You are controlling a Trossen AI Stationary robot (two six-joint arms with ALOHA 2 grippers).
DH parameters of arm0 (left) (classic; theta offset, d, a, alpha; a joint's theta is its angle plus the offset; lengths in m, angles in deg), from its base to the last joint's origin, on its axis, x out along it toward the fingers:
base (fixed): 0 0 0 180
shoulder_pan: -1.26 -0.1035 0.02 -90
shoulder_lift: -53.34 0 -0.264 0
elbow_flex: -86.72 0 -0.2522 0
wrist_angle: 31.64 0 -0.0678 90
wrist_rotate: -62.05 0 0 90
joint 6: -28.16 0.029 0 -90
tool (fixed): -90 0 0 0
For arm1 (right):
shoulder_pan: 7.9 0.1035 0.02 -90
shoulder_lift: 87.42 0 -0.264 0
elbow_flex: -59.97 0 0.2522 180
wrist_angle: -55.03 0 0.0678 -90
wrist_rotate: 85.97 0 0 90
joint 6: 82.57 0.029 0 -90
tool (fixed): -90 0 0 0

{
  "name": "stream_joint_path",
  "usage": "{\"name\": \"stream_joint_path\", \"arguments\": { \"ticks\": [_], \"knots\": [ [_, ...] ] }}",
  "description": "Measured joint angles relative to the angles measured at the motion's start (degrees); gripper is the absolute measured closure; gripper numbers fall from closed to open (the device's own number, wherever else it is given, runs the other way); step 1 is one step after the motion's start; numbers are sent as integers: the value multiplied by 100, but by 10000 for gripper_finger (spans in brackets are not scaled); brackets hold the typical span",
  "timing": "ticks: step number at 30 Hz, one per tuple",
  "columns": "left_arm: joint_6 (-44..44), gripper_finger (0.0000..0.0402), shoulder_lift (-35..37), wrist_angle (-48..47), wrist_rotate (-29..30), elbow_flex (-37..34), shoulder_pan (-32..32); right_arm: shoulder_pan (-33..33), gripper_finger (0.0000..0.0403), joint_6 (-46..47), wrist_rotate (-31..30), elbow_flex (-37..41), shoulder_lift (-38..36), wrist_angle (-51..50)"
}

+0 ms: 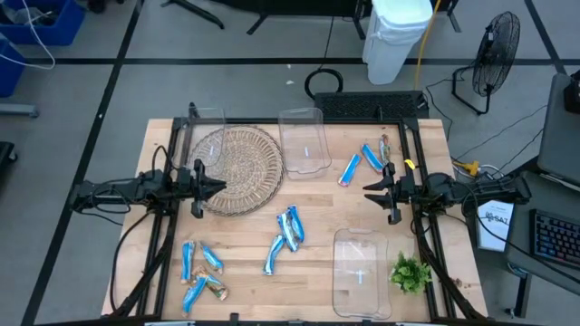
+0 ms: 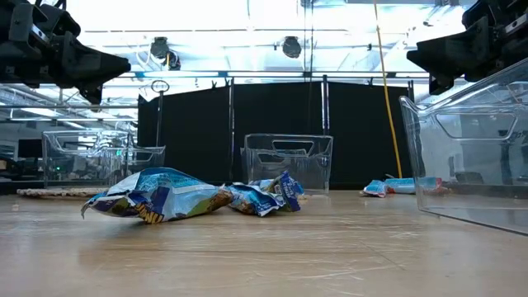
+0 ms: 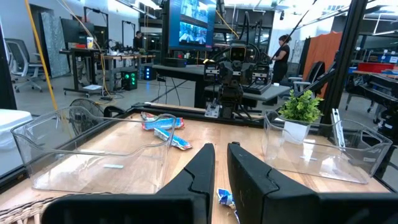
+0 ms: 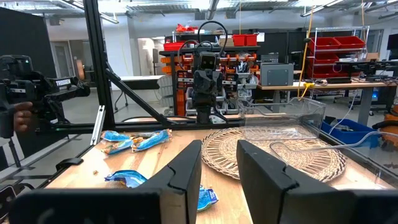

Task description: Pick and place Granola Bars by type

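Granola bars in shiny blue wrappers lie on the wooden table in three groups: far right (image 1: 361, 163), middle (image 1: 287, 234) and near left (image 1: 201, 272), where one bar is brownish (image 1: 216, 288). My left gripper (image 1: 217, 186) hangs level over the left rim of a round wicker tray (image 1: 234, 169). Only a narrow gap shows between its fingers (image 3: 221, 149), and nothing is in it. My right gripper (image 1: 369, 192) hangs level at the table's right, facing the left one. It is open and empty (image 4: 219, 149). Both are high above the table (image 2: 115, 64) (image 2: 412, 54).
Clear plastic bins stand at the far middle (image 1: 304, 140), far left (image 1: 207, 127) and near right (image 1: 361, 270). A green leafy sprig (image 1: 410, 272) sits by the near right bin. Black frame posts run along both table sides. Bare wood lies between the bar groups.
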Motion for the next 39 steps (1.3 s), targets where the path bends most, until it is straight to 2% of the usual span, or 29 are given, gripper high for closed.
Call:
{"name": "stream_joint_path", "arguments": {
  "ticks": [6,21,22,24,28,31,32,37,39],
  "knots": [
    [-2,353,1,1,0,1,-2,-1,310,124,0,0,0,53],
    [0,353,0,2,0,0,-2,-2,310,1199,-163,0,0,232],
    [0,353,0,2,0,2,0,-12,310,1200,-261,-17,4,288],
    [0,353,0,2,0,0,-2,-50,310,1283,-825,-179,12,154],
    [0,353,1,1,0,0,-2,-184,310,1146,-2557,-937,343,-1125],
    [0,353,2,2,0,0,0,-396,310,951,-3898,-1909,958,-1916],
    [0,353,2,0,0,0,0,-487,310,944,-4099,-2226,1261,-2325],
    [0,353,2,2,0,0,-2,-1223,310,1619,-4181,-4038,2980,-4620],
    [0,353,2,2,0,0,-1,-1696,310,1981,-3791,-4620,3711,-5575]
  ]
}}
